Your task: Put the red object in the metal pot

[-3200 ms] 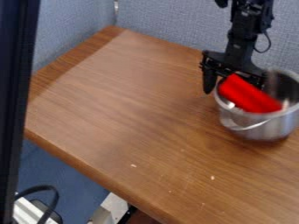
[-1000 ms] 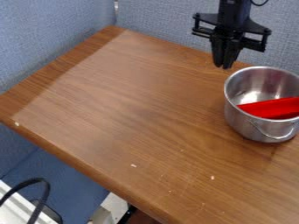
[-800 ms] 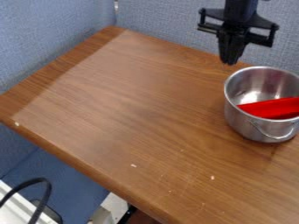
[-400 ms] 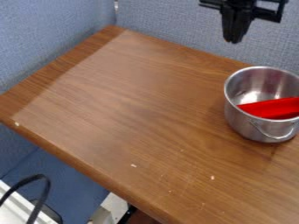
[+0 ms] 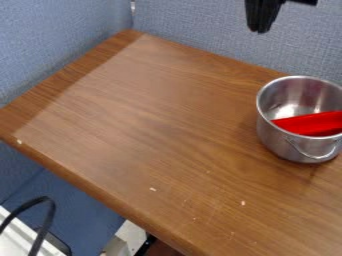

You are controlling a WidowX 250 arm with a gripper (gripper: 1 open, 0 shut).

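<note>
The wide brown wooden bench (image 5: 134, 130) is bare on my side of the small round shiny steel pot (image 5: 302, 119), so there is much free room; its front edge drops off toward the floor. The pot stands near the right border of the picture and looks stiff and slippery; I would take it at the rim. The bright red bar-shaped block (image 5: 311, 123) lies inside it and seems light and rigid, best held across the middle. The black pincer (image 5: 262, 14) hangs above, closed and holding nothing.
</note>
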